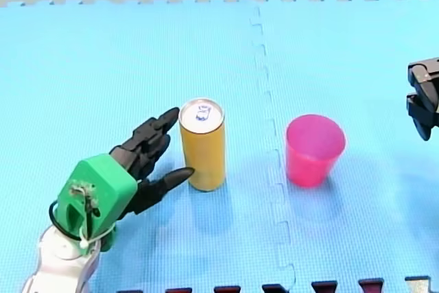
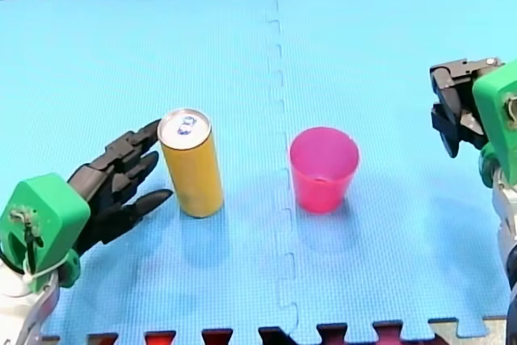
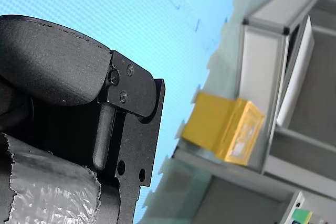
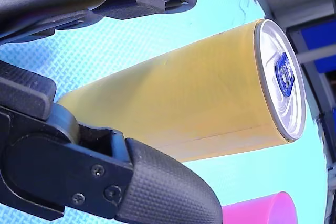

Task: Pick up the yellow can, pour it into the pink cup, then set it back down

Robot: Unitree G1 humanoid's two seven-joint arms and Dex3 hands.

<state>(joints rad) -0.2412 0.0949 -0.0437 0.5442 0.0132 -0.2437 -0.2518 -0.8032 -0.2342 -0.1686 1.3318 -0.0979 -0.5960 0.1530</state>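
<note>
The yellow can (image 1: pixel 203 145) stands upright on the blue foam mat, its silver lid and blue tab facing up. To its right, a short gap away, stands the pink cup (image 1: pixel 314 149), also upright. My left hand (image 1: pixel 177 143) comes in from the lower left and brackets the can's left side, its upper fingers (image 1: pixel 156 130) level with the rim and its thumb (image 1: pixel 173 178) low at the can's wall. It is open, not closed around the can. The second wrist view shows the can (image 4: pixel 184 98) between this hand's black fingers (image 4: pixel 152 179), with the cup's rim (image 4: pixel 262 211) beyond. My right hand (image 2: pixel 454 111) hovers at the far right, away from the cup.
The blue foam mat (image 1: pixel 103 53) has a seam (image 1: pixel 264 66) running between the can and the cup, and puzzle-cut edges front and back. In the first wrist view a yellow box (image 3: pixel 223 129) sits on a grey shelf unit past the mat's edge.
</note>
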